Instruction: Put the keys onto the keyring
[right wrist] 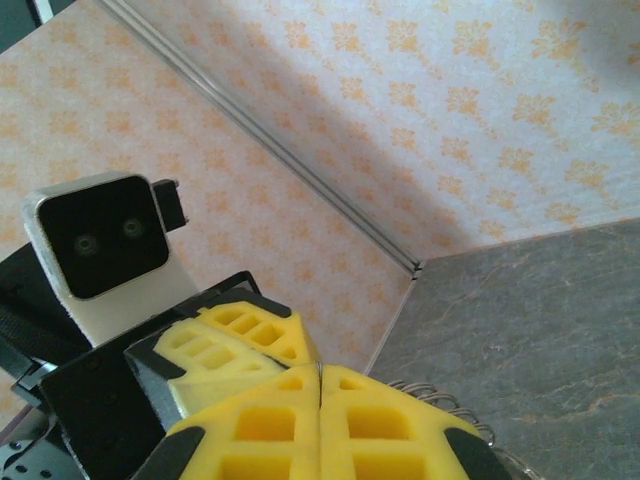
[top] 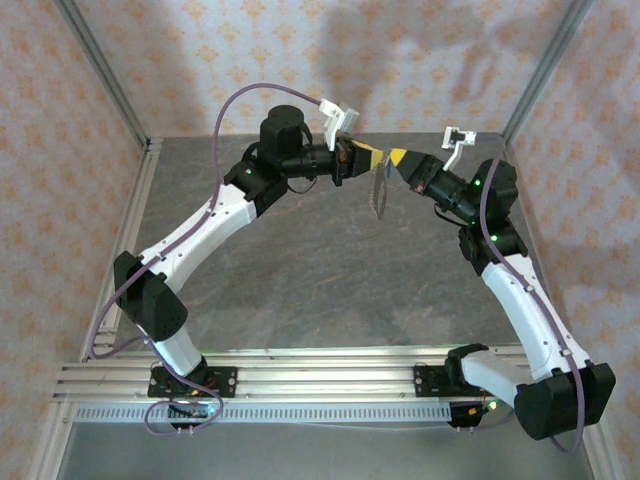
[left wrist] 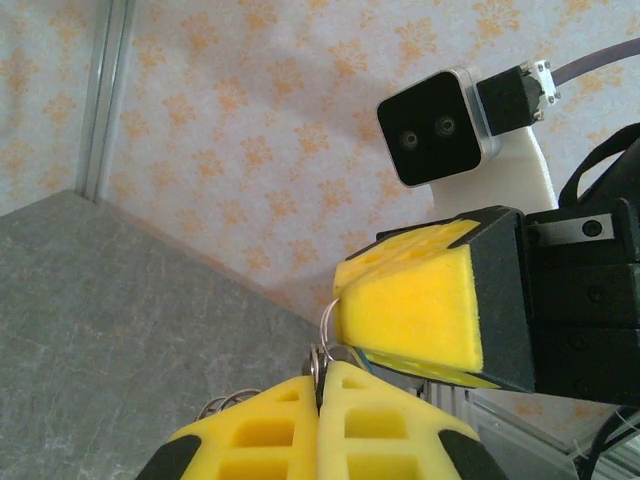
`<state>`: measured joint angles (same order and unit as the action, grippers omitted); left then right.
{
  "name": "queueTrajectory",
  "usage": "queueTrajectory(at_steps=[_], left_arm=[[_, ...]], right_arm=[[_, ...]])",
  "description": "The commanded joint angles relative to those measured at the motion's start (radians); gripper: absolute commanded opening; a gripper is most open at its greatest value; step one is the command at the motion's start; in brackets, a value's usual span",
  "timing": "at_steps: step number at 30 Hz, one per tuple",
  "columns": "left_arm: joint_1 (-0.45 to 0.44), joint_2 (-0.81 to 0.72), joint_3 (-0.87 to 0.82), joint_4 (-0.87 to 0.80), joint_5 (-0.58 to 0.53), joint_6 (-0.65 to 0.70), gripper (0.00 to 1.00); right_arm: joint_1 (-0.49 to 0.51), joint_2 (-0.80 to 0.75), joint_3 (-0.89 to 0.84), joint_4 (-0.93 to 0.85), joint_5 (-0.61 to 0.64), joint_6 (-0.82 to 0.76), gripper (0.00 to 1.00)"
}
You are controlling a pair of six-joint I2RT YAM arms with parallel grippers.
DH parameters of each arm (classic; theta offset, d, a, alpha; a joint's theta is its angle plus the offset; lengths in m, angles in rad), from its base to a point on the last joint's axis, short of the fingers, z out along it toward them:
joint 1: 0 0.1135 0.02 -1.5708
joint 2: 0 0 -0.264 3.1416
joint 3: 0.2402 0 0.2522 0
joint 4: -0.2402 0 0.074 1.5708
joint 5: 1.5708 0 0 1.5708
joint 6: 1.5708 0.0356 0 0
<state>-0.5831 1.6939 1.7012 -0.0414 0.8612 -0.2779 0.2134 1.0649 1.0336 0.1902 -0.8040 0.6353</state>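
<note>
Both grippers meet tip to tip in mid-air over the back of the table. The keyring [top: 379, 195], a thin pale loop with a coiled edge, hangs down from between them. My left gripper [top: 374, 157] [left wrist: 322, 372] is shut, with metal rings of the keyring [left wrist: 328, 318] pinched at its tips. My right gripper [top: 398, 157] [right wrist: 320, 372] is shut too, a thin metal edge caught between its yellow pads. Coiled loops of the keyring [right wrist: 440, 398] show behind its right finger. A blue-green sliver [left wrist: 361, 359] lies under the right fingers; I cannot tell if it is the keys.
The grey stone-patterned table [top: 300, 270] lies well below both grippers. Patterned walls with metal corner posts [top: 100, 70] close the back and sides. A slotted metal rail [top: 320, 375] runs along the near edge by the arm bases.
</note>
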Motion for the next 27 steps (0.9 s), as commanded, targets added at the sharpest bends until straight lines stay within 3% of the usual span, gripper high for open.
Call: queueTrajectory(at_steps=[1,16,22,27], left_arm=[[-0.012,-0.012,0.03,0.019,0.001,0.027,0.0],[-0.011,-0.025,0.013,0.08,-0.071,0.0,0.0],[-0.011,-0.081,-0.069,0.141,-0.203,0.034,0.0],[-0.011,-0.102,-0.076,0.133,-0.231,0.1,0.0]], right_arm=[[0.006,0.003,0.04,-0.019,0.043,-0.004,0.0],[0.007,-0.002,0.002,0.001,-0.011,0.02,0.0],[0.008,-0.043,0.005,-0.053,0.03,-0.01,0.0],[0.006,-0.074,-0.017,-0.051,0.066,-0.007,0.0]])
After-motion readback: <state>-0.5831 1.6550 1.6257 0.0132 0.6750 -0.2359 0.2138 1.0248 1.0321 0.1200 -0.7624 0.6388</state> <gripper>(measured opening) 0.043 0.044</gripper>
